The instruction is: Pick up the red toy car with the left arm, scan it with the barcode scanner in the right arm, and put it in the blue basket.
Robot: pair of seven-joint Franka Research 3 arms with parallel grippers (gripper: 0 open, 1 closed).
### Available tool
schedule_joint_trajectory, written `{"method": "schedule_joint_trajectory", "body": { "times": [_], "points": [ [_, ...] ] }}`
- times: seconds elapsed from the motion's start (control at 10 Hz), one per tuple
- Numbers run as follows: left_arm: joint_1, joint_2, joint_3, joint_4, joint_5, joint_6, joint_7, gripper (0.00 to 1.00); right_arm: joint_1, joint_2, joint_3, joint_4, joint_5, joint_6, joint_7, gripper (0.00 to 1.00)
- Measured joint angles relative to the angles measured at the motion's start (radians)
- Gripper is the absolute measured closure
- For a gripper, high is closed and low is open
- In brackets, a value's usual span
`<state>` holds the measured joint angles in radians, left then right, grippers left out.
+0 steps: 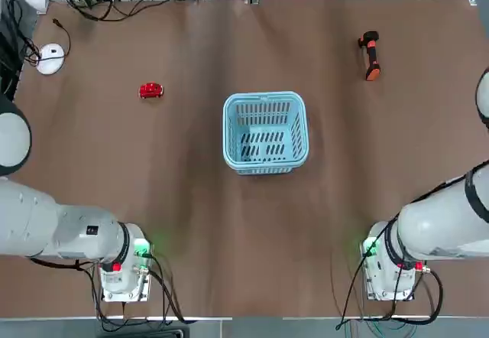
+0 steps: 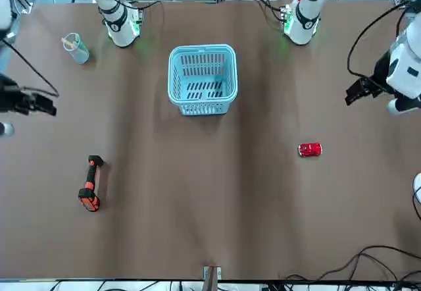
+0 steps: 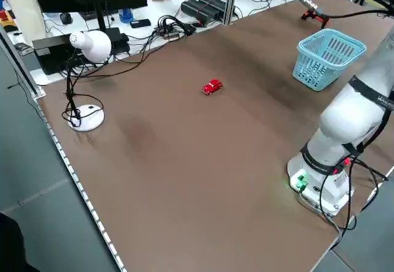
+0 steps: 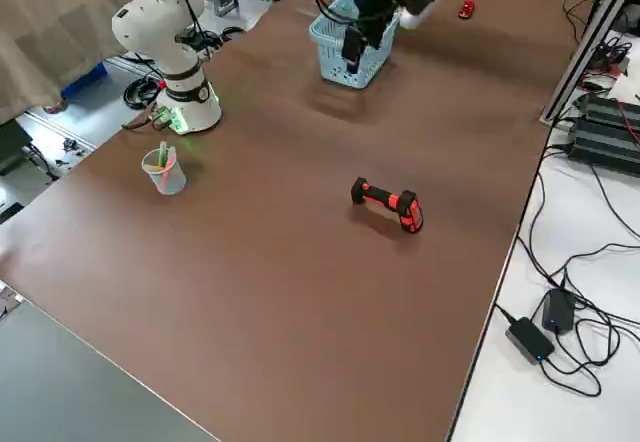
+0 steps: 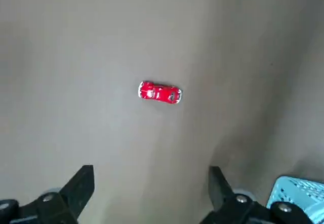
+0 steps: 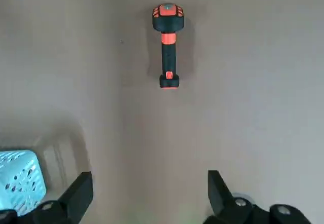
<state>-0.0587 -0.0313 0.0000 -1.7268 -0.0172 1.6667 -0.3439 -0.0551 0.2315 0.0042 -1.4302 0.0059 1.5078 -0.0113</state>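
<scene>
Car and barcode scanner lie untouched upper left and upper right of our top view; left gripper and right gripper hover spread, empty.

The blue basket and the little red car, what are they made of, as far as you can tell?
The blue basket looks like moulded plastic: light blue, slightly shiny, with slotted lattice walls and a rounded rim. The red toy car has a glossy red shell with bright glints; that could be painted metal or hard plastic, and the look alone cannot settle which.
</scene>
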Motion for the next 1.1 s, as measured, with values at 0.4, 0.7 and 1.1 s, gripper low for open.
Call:
{"method": "schedule_joint_trajectory", "body": {
  "times": [0.4,0.7,1.1],
  "points": [
    [0.003,-0.027,0.021,-0.224,0.000,0.183,-0.278,0.00,-0.002,0.111,-0.002,-0.084,0.000,0.241,0.000,0.00],
    [0.006,-0.029,0.031,-0.391,0.000,0.378,-0.590,0.00,-0.013,0.201,-0.006,-0.108,0.000,0.324,0.001,0.00],
    [0.014,0.023,0.044,-0.530,-0.001,0.580,-0.887,0.00,-0.019,0.322,-0.007,-0.110,0.000,0.478,0.001,0.00]
  ]
}}
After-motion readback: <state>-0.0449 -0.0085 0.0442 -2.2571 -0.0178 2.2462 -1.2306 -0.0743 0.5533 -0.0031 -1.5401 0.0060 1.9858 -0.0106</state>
